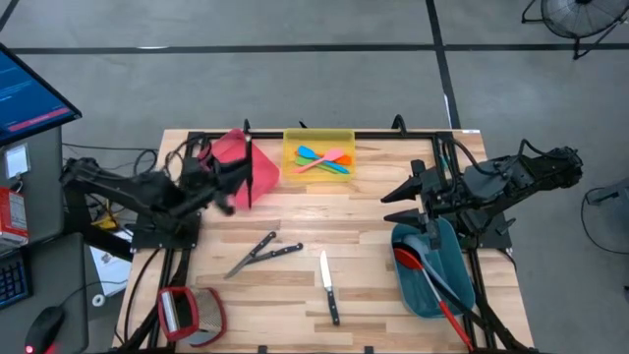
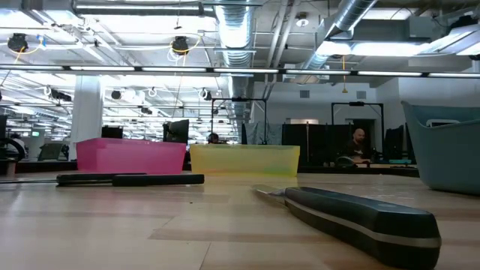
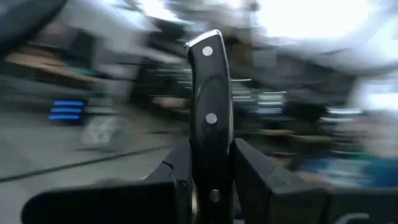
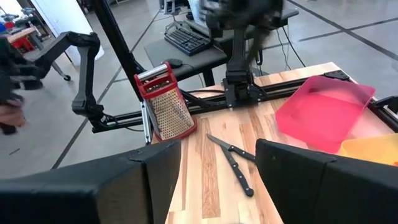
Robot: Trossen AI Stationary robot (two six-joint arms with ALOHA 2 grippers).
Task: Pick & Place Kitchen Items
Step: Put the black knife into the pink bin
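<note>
Your left gripper (image 3: 211, 186) holds one black-handled knife (image 3: 210, 112) near the pink bin (image 1: 246, 162). Three knives (image 1: 328, 287) lie on the worktop (image 1: 364, 246). Your right gripper's (image 4: 217, 180) fingers (image 4: 311, 180) are wide above the teal bin (image 1: 432, 270).

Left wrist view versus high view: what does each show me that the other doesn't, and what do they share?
Only the left wrist view: the rivets on the black handle of the knife clamped between the left gripper fingers.

Only the high view: the pink bin, the yellow bin holding small spatulas, the teal bin with long spoons, three knives lying on the table, the grater, and the right gripper open above the teal bin.

Both: the left gripper holding a knife, near the pink bin.
</note>
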